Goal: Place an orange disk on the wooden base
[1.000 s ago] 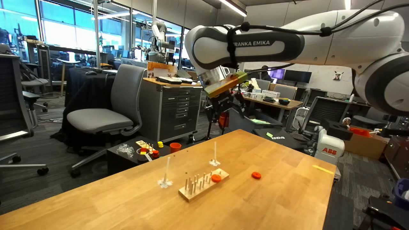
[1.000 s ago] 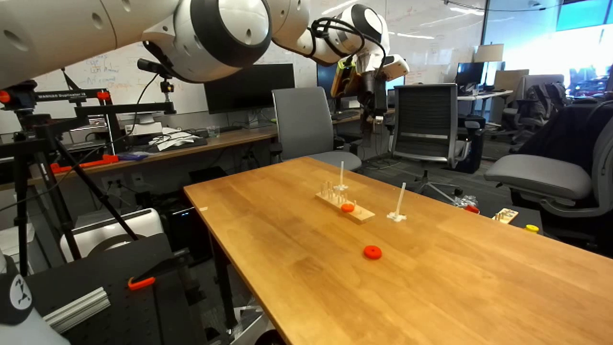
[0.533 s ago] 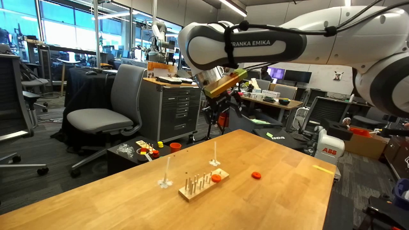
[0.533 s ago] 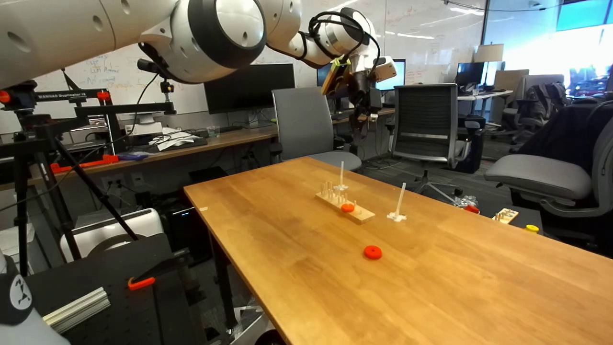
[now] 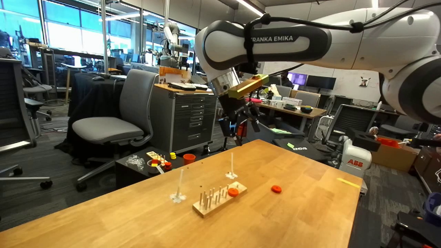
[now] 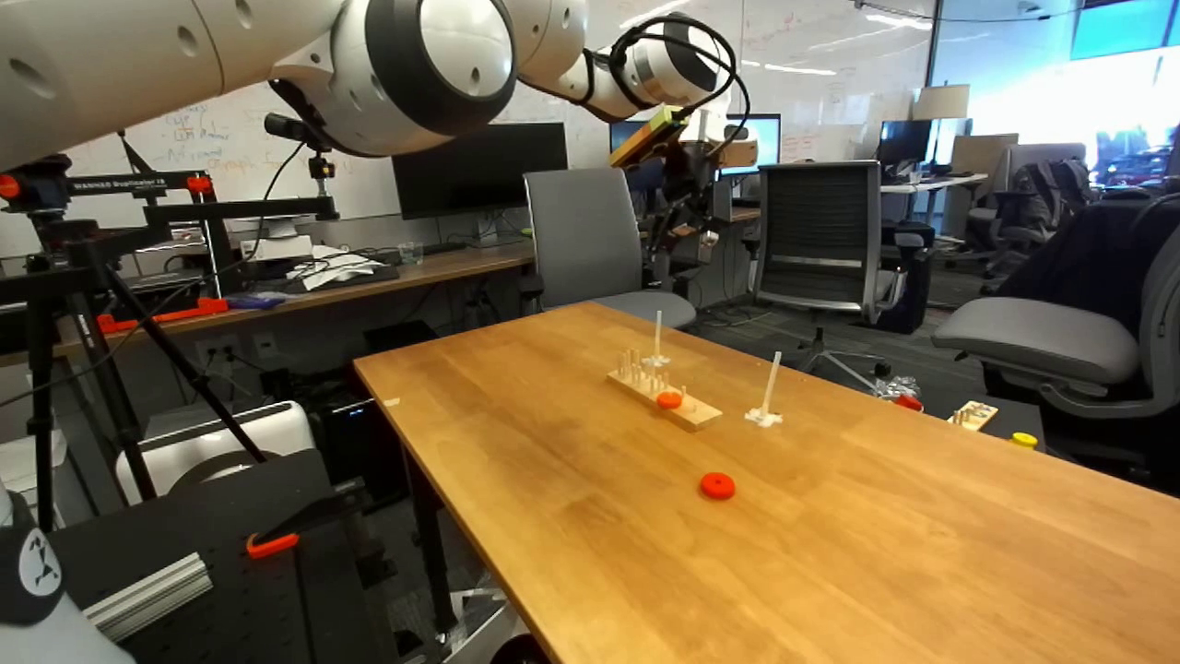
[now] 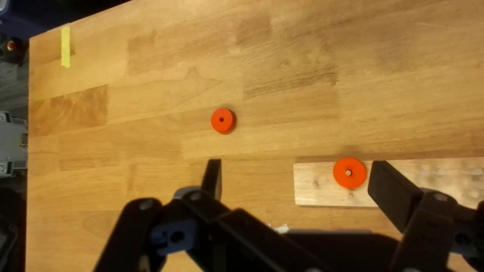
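Observation:
One orange disk (image 5: 276, 189) lies flat on the tabletop, apart from the wooden base; it also shows in an exterior view (image 6: 717, 486) and the wrist view (image 7: 222, 120). A like orange disk (image 5: 233, 192) sits around a peg near one end of the wooden base (image 6: 701, 417); the wrist view shows the peg tip through this disk (image 7: 349, 173). Several thin pegs rise from the base's other part. My gripper (image 5: 246, 134) is raised above the table, tilted. In the wrist view the gripper (image 7: 296, 166) is open and empty, with one finger hiding part of the base.
Two thin upright posts (image 5: 180, 184) (image 5: 232, 165) are fixed to the table beside the base. A yellow tape strip (image 5: 348, 183) marks the table near a far edge. A low black stand (image 5: 129, 172) holds another pegged board, yellow disks and an orange cup (image 5: 188, 158).
My gripper has turned and tilted in the air and, in an exterior view, shifted left. Both orange disks and the wooden base have not moved.

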`<state>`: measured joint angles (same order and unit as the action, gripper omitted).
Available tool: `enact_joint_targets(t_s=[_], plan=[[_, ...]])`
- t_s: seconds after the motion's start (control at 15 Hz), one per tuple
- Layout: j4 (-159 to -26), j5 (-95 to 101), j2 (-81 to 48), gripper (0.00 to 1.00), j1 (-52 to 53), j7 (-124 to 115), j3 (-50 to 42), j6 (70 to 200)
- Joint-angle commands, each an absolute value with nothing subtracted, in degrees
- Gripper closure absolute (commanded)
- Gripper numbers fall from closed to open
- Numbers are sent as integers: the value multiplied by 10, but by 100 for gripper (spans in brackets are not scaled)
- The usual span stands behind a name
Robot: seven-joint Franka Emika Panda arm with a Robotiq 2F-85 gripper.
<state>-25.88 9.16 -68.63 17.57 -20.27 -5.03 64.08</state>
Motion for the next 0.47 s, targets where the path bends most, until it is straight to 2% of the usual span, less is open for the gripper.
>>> enact_joint_targets(t_s=[0.0,0.4], plan=[[-268,74,-669,0,166,-176,-36,607],[-263,73,-683,0,166,-190,-44,602]])
